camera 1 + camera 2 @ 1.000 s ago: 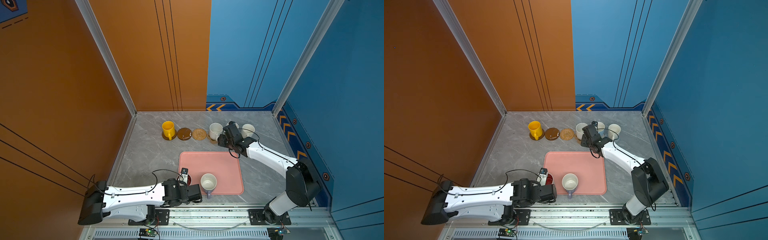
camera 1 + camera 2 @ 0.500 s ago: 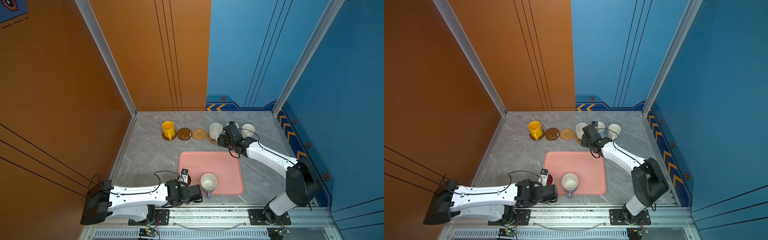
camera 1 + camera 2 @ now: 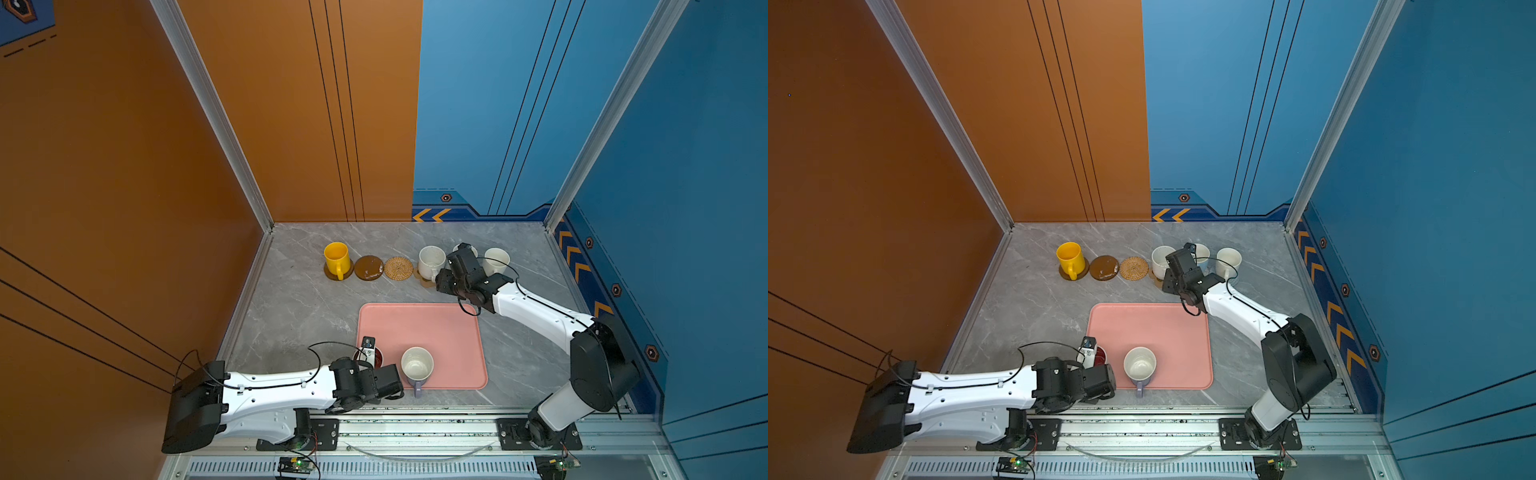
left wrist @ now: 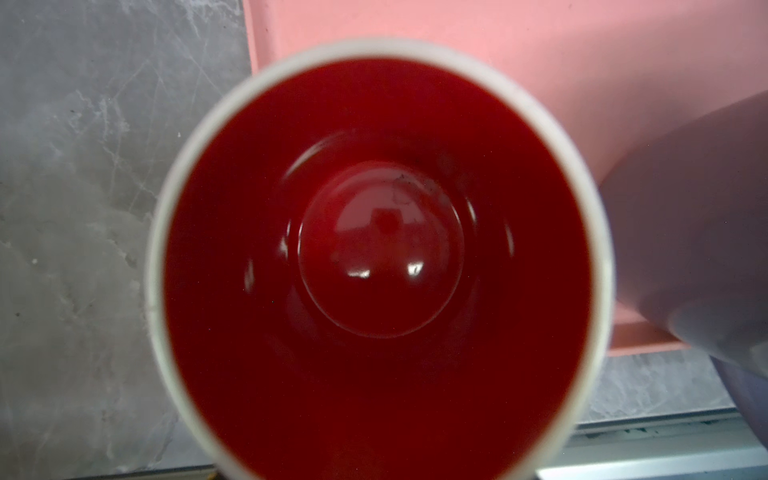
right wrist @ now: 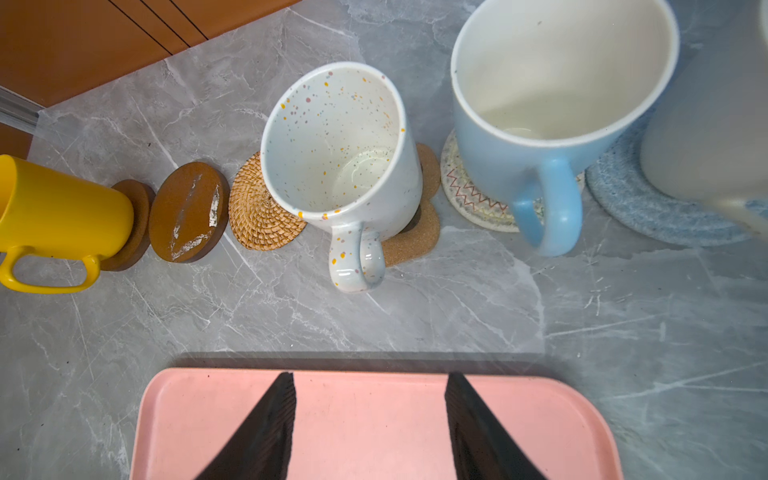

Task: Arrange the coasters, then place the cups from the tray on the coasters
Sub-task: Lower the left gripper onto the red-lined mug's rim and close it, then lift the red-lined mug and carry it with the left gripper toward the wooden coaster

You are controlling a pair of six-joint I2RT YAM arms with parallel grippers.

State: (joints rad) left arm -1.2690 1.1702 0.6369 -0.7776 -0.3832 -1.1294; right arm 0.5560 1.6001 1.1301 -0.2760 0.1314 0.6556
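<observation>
Though a sliver from above, red-lined cup (image 4: 374, 249) plain at left wrist.

The left arm (image 3: 274, 388) is clad in a smooth white shell dotted with small dark screw holes, and is capped at its left end by a boxy black block (image 3: 195, 405). Its wrist is built of rounded black housings (image 3: 361, 380), over which a thin black cable (image 3: 328, 344) is looped. The right arm (image 3: 536, 311) is made up of a white link between black joints, with a bulky black drum (image 3: 598, 370) above a white base segment. A second cable (image 3: 505, 266), also black, is arched over its wrist. On the right gripper (image 5: 370, 376), two black wedge-shaped fingers (image 5: 257, 432) are seen. Both arms are bolted to black plates (image 3: 536, 434).
</observation>
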